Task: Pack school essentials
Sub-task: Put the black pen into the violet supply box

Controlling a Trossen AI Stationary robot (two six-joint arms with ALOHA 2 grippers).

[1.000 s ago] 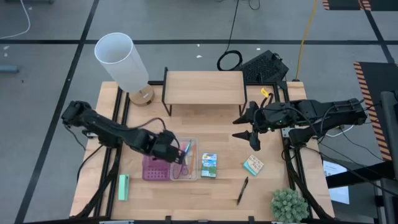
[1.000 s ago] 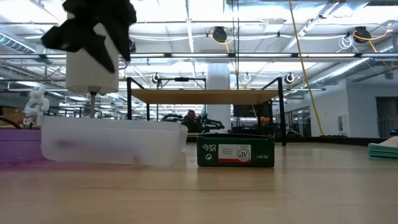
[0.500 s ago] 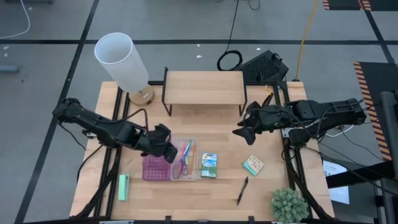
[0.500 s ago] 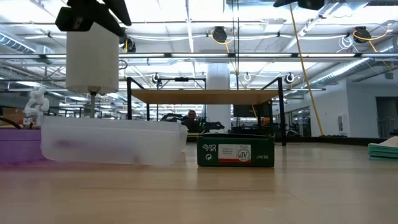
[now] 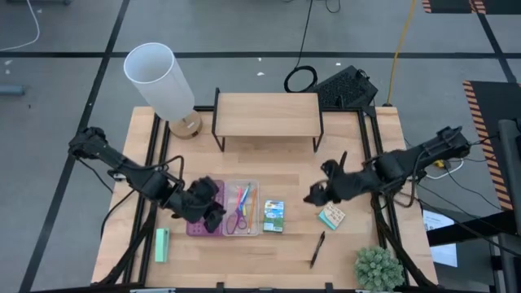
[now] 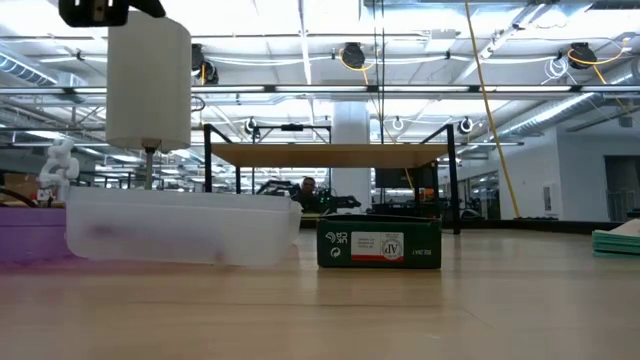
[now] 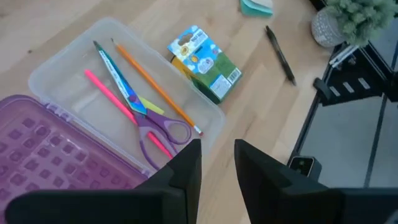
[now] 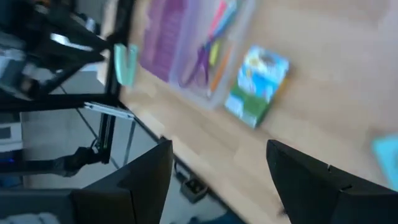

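Observation:
The case lies open near the front: a purple studded half [image 5: 200, 220] and a clear half [image 5: 242, 209]. In the clear half lie an orange pencil [image 7: 155, 87], a pink pencil [image 7: 112, 96], purple-blue scissors [image 7: 143, 115] and a tiny yellow piece [image 7: 153, 107]. On the table lie the green-blue packet [image 5: 273, 216], the teal-beige pad [image 5: 331, 216] and the black pen [image 5: 317, 249]. My left gripper [image 5: 216, 216] hovers over the case's purple half, slightly open and holding nothing. My right gripper [image 5: 312, 198] hangs wide open above the table between packet and pad.
A mint-green block [image 5: 161, 244] lies at the front left. A white cylindrical lamp [image 5: 159, 81] stands at the back left, a wooden shelf [image 5: 267, 114] at the back middle. A small potted plant [image 5: 378, 268] stands at the front right corner.
My left gripper has risen from the clear half of the case and drawn back toward the table's left and near edge, over the purple half. My right gripper has come from the shelf's right end toward the near edge, closer to the packet and pad.

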